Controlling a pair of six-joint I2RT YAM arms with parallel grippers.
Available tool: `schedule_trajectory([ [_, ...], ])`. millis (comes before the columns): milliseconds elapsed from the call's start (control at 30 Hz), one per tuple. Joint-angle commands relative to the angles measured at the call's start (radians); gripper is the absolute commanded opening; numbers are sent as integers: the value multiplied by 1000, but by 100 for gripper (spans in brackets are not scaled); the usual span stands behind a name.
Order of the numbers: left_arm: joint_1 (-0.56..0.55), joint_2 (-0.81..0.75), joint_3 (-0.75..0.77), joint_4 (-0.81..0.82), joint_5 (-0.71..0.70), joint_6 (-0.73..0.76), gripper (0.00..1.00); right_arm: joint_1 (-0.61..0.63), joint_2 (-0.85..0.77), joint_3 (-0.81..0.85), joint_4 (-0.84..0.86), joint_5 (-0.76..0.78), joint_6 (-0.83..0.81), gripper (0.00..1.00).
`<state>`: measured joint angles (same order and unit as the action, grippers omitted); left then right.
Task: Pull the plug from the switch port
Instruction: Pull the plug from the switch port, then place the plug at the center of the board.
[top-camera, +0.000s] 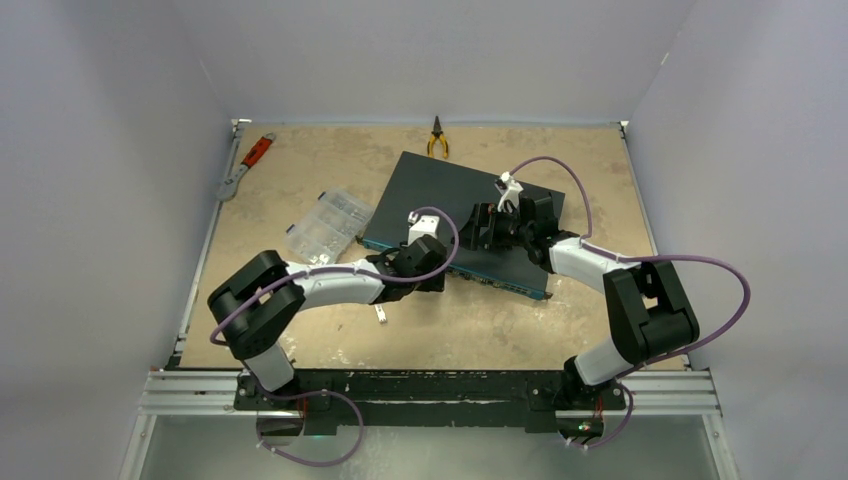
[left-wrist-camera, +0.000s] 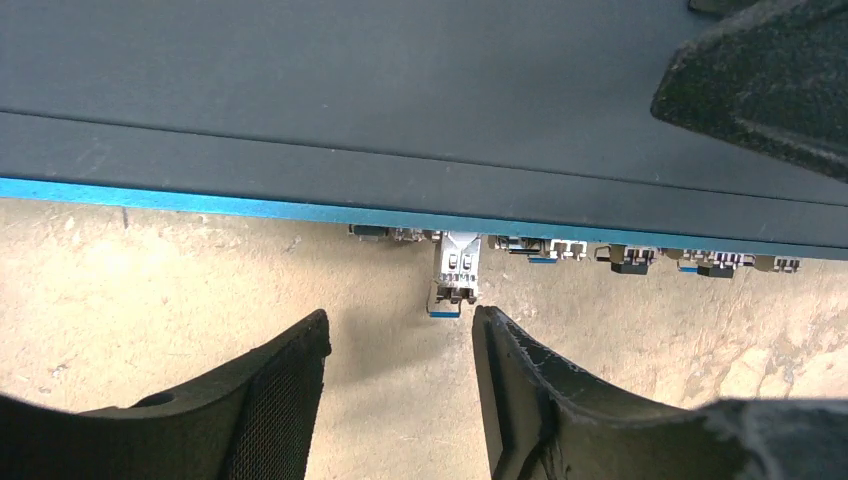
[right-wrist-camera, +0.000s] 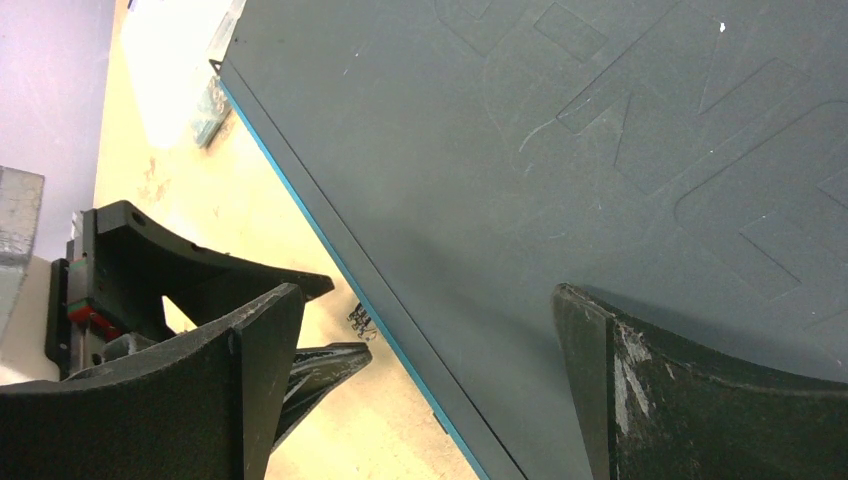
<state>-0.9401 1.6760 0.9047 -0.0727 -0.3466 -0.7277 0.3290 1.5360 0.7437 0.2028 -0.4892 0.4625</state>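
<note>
Both wrist views show the plug, a small silver connector seated in the blue-edged port face of the switch. It sits just ahead of the left gripper, whose jaws are apart and empty. From overhead the arm hides it. The right gripper is spread wide over the switch top, gripping nothing.

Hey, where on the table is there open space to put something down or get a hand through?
Bare table lies between the switch front and the base rail, and between the wrench and the switch's far corner. Crowded: mid-left, where the clear box, left hand and switch sit close.
</note>
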Motion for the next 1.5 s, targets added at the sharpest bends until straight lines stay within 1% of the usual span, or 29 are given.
schedule_trajectory([
  [0,-6,29,37,29,6,44,53,6,33,-27,-121,32,-16,99],
  [133,-7,47,53,53,8,50,53,6,33,-30,-122,34,-18,99],
  [267,-7,75,83,57,26,64,46,6,36,-30,-122,34,-18,99],
  [333,-9,84,96,96,36,66,43,7,36,-30,-122,34,-18,99],
  [500,-14,92,105,108,43,61,30,6,38,-29,-121,32,-18,99],
  [600,-17,87,102,104,40,59,18,7,38,-30,-120,32,-18,99],
  [767,-23,70,87,85,29,55,1,6,39,-28,-120,32,-19,99],
  [1000,-40,13,31,74,14,44,0,6,36,-25,-121,32,-18,99],
  [1033,-45,4,22,44,14,42,0,5,35,-24,-123,32,-19,99],
  [1233,-78,-76,-43,7,-1,24,0,5,32,-24,-124,35,-19,99],
  [1367,-118,-135,-78,-12,-20,20,0,7,29,-23,-125,35,-20,99],
  [1467,-167,-160,-82,-11,-20,44,0,6,26,-18,-132,39,-21,99],
])
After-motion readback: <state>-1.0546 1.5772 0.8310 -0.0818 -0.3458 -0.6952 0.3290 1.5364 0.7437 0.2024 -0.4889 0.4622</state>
